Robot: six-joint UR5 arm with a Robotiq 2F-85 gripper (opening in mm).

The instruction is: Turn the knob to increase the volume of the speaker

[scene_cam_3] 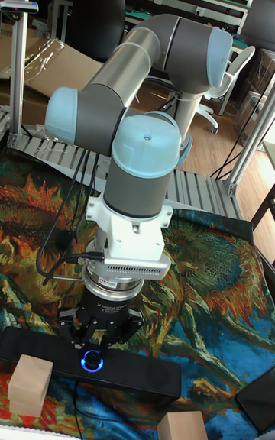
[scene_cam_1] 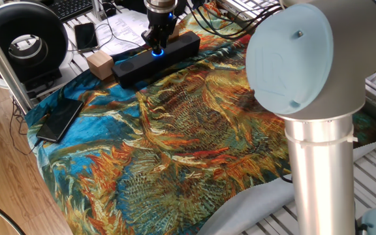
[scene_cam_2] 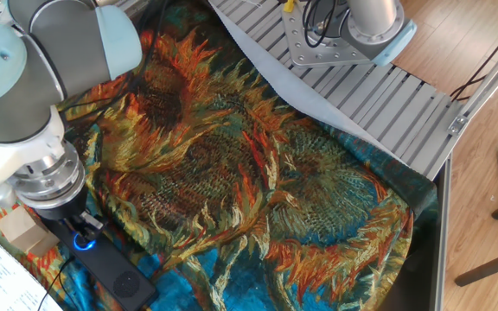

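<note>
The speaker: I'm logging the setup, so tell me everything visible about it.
The speaker is a long, black, bar-shaped box lying flat on the sunflower-print cloth. A small knob ringed with blue light sits on top; the gripper stands over it, contact unclear. Tan wooden blocks sit near it, and a round grille circle shows near one end.

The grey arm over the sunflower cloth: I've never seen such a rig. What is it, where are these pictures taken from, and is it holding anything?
It is a jointed robot arm ending in a two-finger gripper. Three cameras view the table from different sides; the tall one faces the arm. On the sunflower cloth lies the speaker, a black bar with wooden blocks beside it, plus a smartphone. The gripper sits right over the blue-lit knob; whether its fingers grip the knob cannot be told.
</note>
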